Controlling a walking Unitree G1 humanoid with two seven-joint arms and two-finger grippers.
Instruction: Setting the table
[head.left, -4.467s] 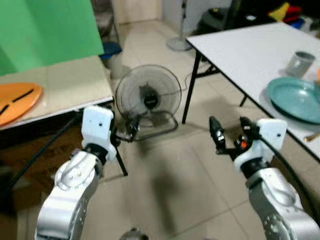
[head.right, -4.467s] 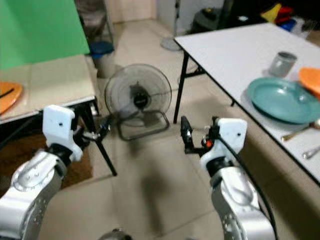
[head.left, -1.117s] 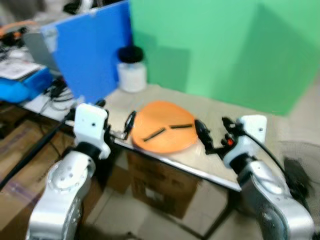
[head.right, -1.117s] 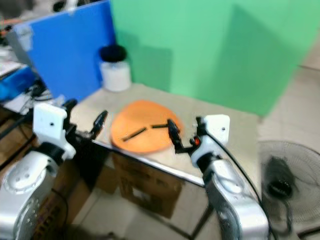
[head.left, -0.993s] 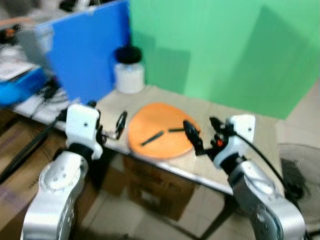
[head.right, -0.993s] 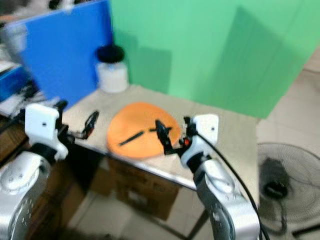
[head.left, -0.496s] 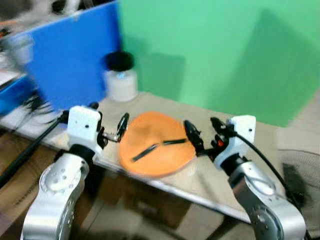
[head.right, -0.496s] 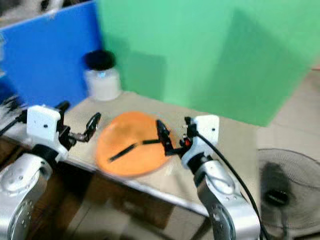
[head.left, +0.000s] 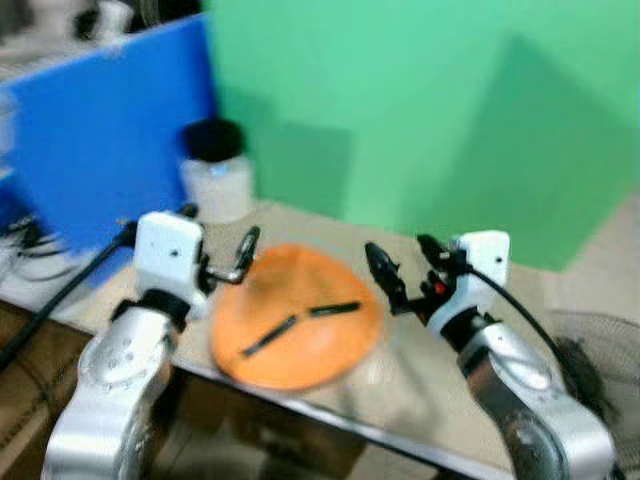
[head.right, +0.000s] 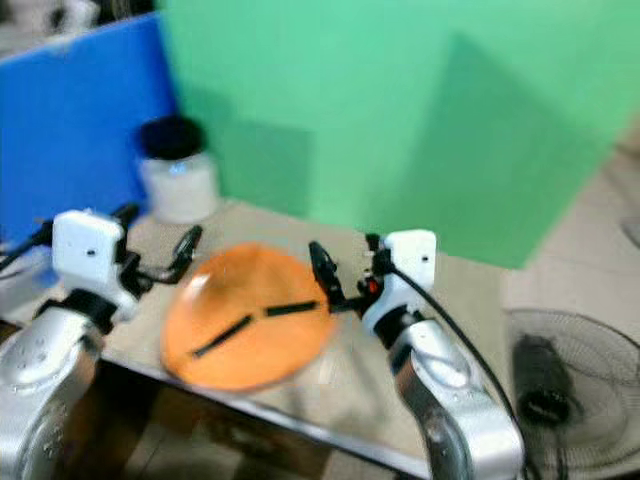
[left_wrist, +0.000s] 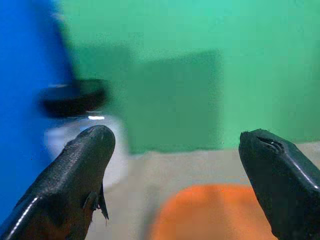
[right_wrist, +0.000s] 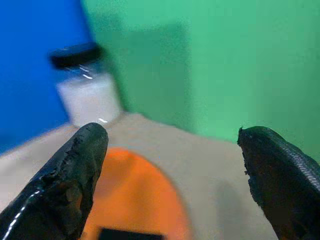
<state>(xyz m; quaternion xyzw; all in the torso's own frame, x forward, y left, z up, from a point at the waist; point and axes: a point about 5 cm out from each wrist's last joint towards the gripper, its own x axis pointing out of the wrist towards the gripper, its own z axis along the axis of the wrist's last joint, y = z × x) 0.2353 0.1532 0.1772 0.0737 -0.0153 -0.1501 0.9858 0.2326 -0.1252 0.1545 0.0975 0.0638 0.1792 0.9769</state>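
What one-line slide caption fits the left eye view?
Both open grippers, left and right, flank an orange plate bearing two dark sticks.

green backdrop (head.left: 430, 110) fills the upper frame, blue panel (head.left: 90, 140) upper left, beige table (head.right: 470, 290) centre, floor fan (head.right: 560, 385) lower right

One orange plate (head.left: 297, 330) on the counter (head.left: 430, 385), carrying two dark sticks: one (head.left: 268, 335), another (head.left: 334, 309). One white jar (head.left: 216, 172) with a black lid. One blue panel (head.left: 100, 140), one green backdrop (head.left: 440, 110). One floor fan (head.right: 555, 385). Two grippers: left (head.left: 222, 258), right (head.left: 405, 268), two black fingers each.
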